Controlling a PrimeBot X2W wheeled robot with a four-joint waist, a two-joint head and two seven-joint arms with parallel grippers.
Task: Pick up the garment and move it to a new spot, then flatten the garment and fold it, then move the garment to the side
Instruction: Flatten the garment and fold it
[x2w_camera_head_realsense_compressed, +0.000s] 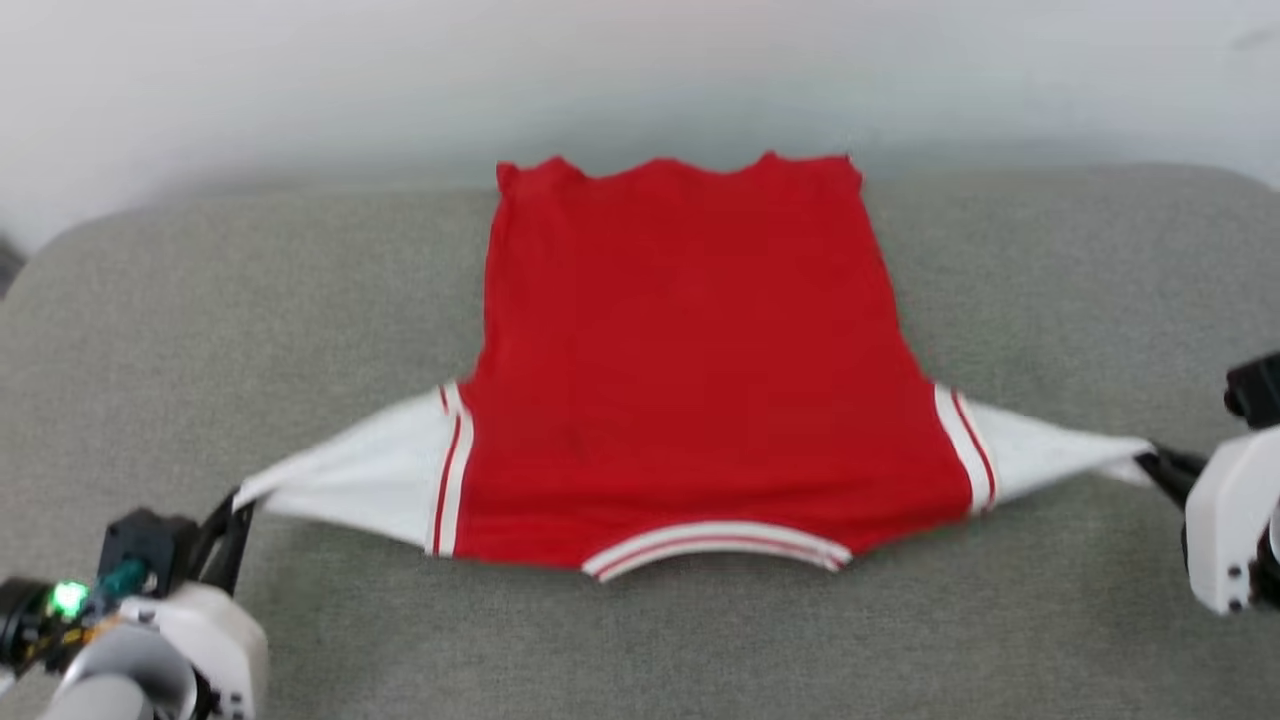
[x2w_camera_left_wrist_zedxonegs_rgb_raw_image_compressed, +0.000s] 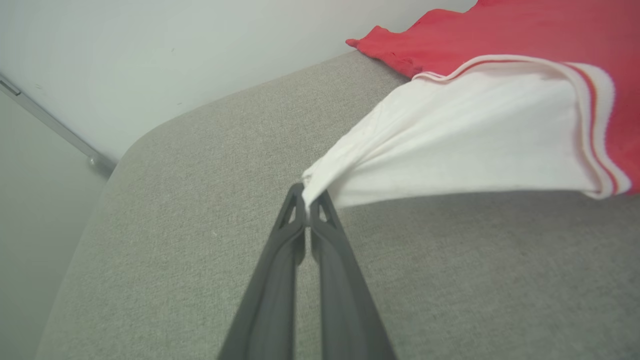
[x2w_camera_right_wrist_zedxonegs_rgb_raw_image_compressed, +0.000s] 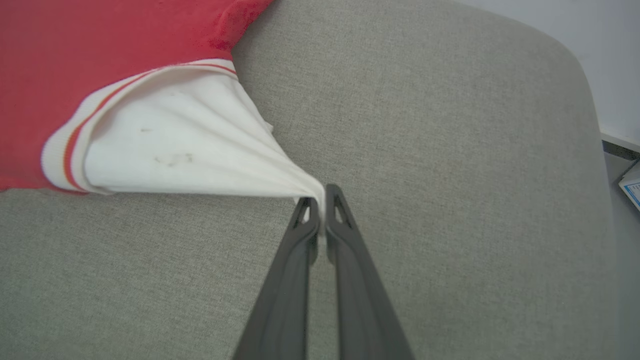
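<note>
1. Head view: garment (x2w_camera_head_realsense_compressed: 690, 370) lies spread on the grey cushion (x2w_camera_head_realsense_compressed: 1050, 300), plain red side up, collar trim nearest the robot, hem toward the wall.
2. Judgement: light, soft, stretchy knit that won't hold shape. Sleeve tips serve for tensioning; shoulders or hem corners look better holds for folding.
3. Left gripper (x2w_camera_head_realsense_compressed: 240, 505) is clamped on one white sleeve tip, right gripper (x2w_camera_head_realsense_compressed: 1155, 462) on the other. Both sleeves are drawn to taut points.
4. Right wrist view adds faint dark marks (x2w_camera_right_wrist_zedxonegs_rgb_raw_image_compressed: 170, 159) on its sleeve. Left wrist view adds a rumpled hem corner (x2w_camera_left_wrist_zedxonegs_rgb_raw_image_compressed: 390, 50).
</note>
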